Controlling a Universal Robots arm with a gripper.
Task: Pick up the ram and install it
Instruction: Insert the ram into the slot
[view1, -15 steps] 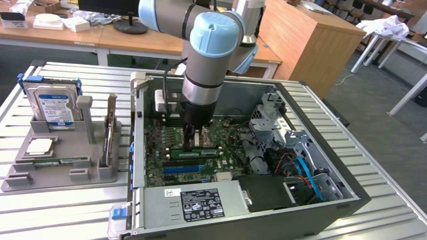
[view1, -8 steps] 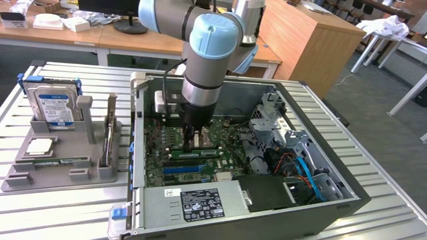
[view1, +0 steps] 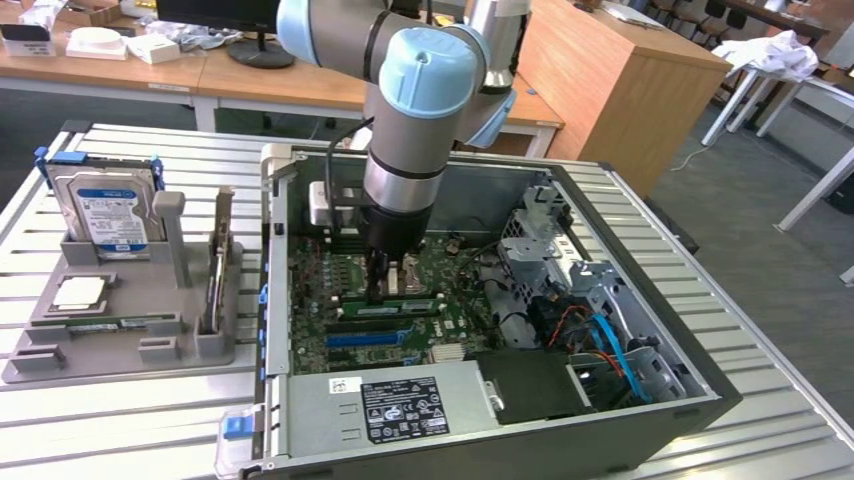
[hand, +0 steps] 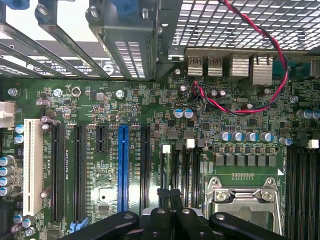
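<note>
My gripper (view1: 388, 290) is down inside the open computer case (view1: 641, 420), fingers (hand: 169, 200) pinched together. I cannot tell whether anything is caught between them. In the exterior view the tips sit right over a green ram (view1: 387, 307) stick that lies along its slot on the motherboard (view1: 347, 350), beside the silver processor socket (hand: 243, 200). From my wrist I look across the board: a blue card slot (hand: 123, 167), black slots on either side of it, a white slot (hand: 32, 165), and a red-and-black wire (hand: 260, 107) looping above. Out on the table, to the exterior view's left, a grey holder (view1: 120, 335) carries a hard drive (view1: 107, 215).
</note>
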